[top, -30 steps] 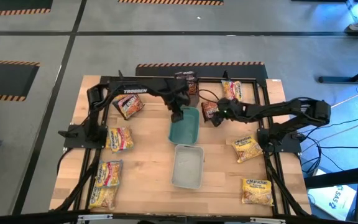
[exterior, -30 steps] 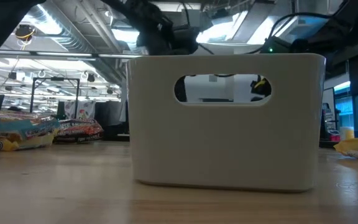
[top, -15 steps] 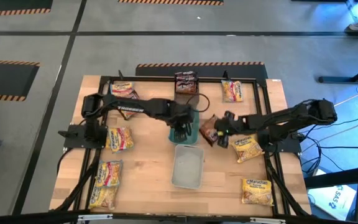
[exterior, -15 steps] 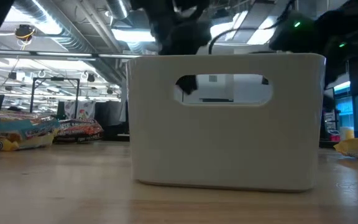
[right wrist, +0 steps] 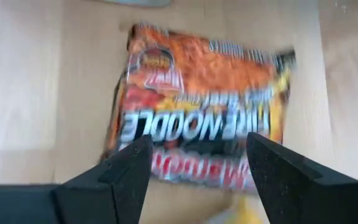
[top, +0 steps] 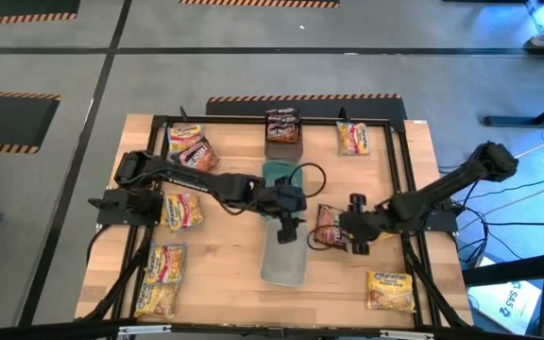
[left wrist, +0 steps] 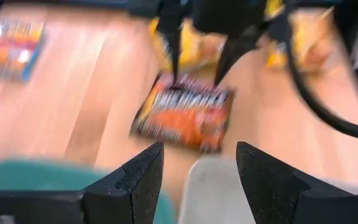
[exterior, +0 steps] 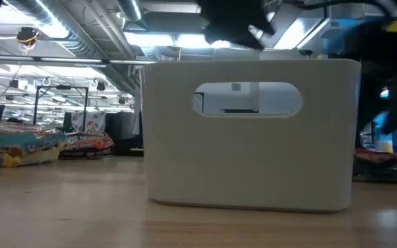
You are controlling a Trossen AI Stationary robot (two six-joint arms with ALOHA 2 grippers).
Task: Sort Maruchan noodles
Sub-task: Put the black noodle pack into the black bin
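I see my right gripper (top: pixel 345 231), jaws apart, just beside the dark red noodle packet (top: pixel 327 227) lying on the desk (top: pixel 225 255) right of center, while my left gripper (top: pixel 286 231) hangs open over the off-white bin (top: pixel 286 264)

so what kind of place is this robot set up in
Probably an industrial lab or workshop hall. The wooden table stands on a grey floor marked with black-and-orange striped hazard tape, and the low view shows exposed silver ceiling ducts with rows of equipment behind.
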